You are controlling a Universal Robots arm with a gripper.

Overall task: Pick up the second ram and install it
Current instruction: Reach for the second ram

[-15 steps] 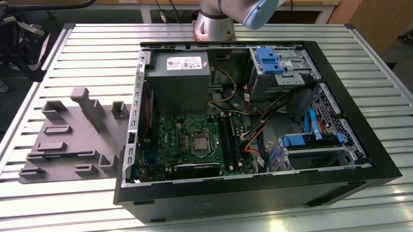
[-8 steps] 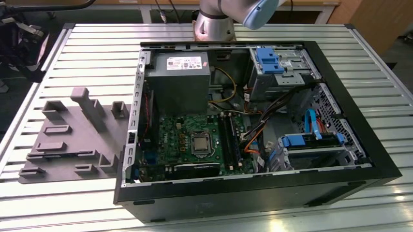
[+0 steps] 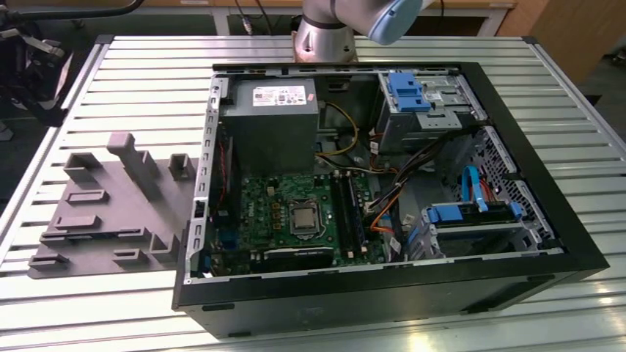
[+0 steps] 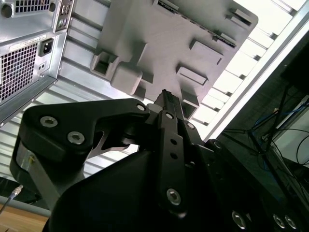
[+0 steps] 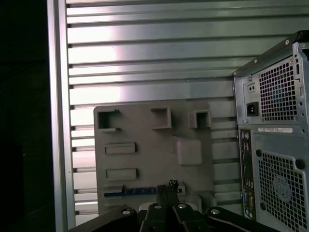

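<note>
1. Second ram (image 5: 130, 192) appeared as a thin dark strip set on edge in a groove of the grey tray (image 5: 145, 159). The claw (image 5: 167, 184) hung above it in the first wrist view, its fingers pressed together and holding nothing. A descent with the fingers closed like this risked striking the stick's upper edge instead of straddling it.
2. Little of the stick seemed to show above the groove. A grip taken off-centre or askew could have cocked it in the groove or let it slip free.
3. The tray rested on the ribbed metal surface (image 5: 145, 58), just beside the open computer case (image 3: 391, 297). Whether the tray was fastened could not be told, so a slanted pull might have dragged it along.
4. Inside the case, the black slot rails (image 3: 350, 209) sat close beside orange cables (image 3: 386, 198). A stick carried in tilted could have snagged those wires or missed the rail. Pressing down then could have strained the green board (image 3: 259, 209).
</note>
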